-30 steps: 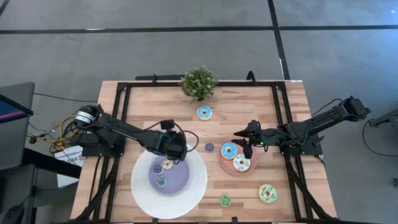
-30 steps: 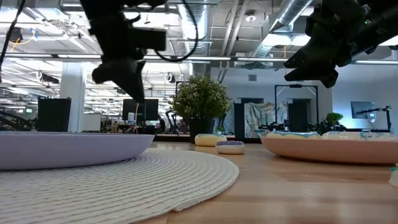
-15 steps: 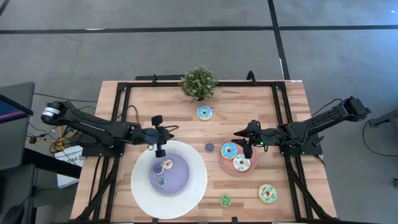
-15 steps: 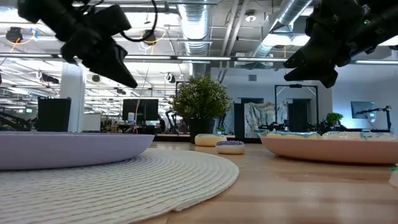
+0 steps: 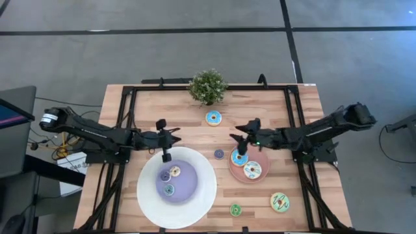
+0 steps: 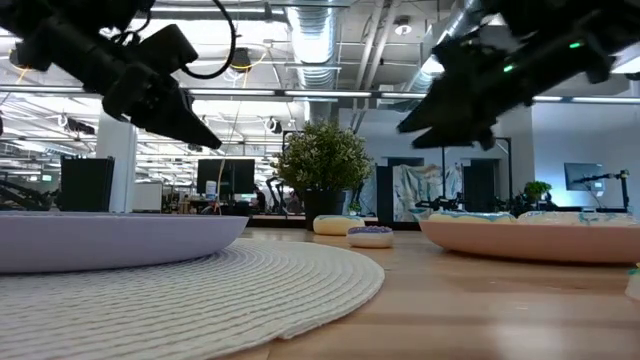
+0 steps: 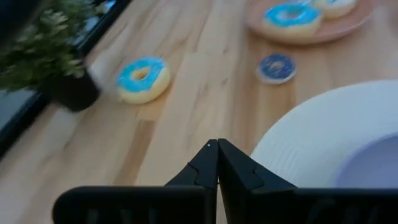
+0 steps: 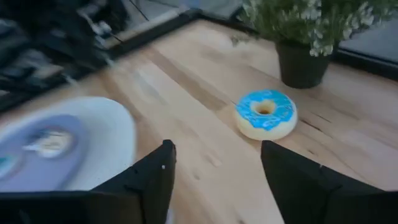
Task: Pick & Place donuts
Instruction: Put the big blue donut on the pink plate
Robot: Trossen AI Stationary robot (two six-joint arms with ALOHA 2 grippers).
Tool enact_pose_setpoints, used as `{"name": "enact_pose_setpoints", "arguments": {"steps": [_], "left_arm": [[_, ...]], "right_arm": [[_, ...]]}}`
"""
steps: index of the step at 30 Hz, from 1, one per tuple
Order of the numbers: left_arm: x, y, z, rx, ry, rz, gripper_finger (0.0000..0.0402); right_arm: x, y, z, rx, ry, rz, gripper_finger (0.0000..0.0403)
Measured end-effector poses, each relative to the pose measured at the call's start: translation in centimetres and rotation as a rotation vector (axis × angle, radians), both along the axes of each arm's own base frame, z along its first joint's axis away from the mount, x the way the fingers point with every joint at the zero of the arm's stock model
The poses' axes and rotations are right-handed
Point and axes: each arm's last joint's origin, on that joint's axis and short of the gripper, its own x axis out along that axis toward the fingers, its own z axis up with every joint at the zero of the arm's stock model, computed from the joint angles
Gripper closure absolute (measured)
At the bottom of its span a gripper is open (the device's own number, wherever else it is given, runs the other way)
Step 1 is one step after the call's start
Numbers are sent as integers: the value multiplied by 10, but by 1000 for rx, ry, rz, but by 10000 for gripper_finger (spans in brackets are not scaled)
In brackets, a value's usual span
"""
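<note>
My left gripper [image 5: 165,148] [image 6: 200,128] hangs shut above the far-left rim of the white-and-purple plate [image 5: 205,195], touching nothing. Three tiny donuts [image 5: 174,171] [image 5: 168,189] lie in that plate's purple middle. My right gripper [image 5: 239,144] [image 8: 217,171] is open above the far-left edge of the pink plate [image 5: 261,178], over its blue donut [image 5: 239,157]. A white-iced donut [image 5: 252,170] lies beside that one. Another blue donut [image 5: 213,117] [image 8: 266,114] [image 7: 143,78] and a tiny purple one [image 5: 219,154] [image 7: 277,66] rest flat on the table.
A potted plant [image 5: 207,86] stands at the table's far edge. A tiny green donut [image 5: 235,209] and a bigger light-iced one [image 5: 280,202] lie near the near edge. Black frame rails [image 5: 123,114] run along both sides of the table.
My left gripper has moved only slightly toward the table's left and far side, staying at the big plate's rim. My right gripper has moved toward the table's left, from over the pink plate's middle to its far-left edge.
</note>
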Motion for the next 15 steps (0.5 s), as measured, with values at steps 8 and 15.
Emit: {"name": "enact_pose_setpoints", "arguments": {"steps": [8, 15], "left_arm": [[-10, 11, -19, -46, -86, -36, 401], [-11, 12, -21, -65, -77, -70, 401]], "right_arm": [[55, -19, -17, -25, 172, -73, 121], [91, -44, -26, 50, 246, -172, 85]]}}
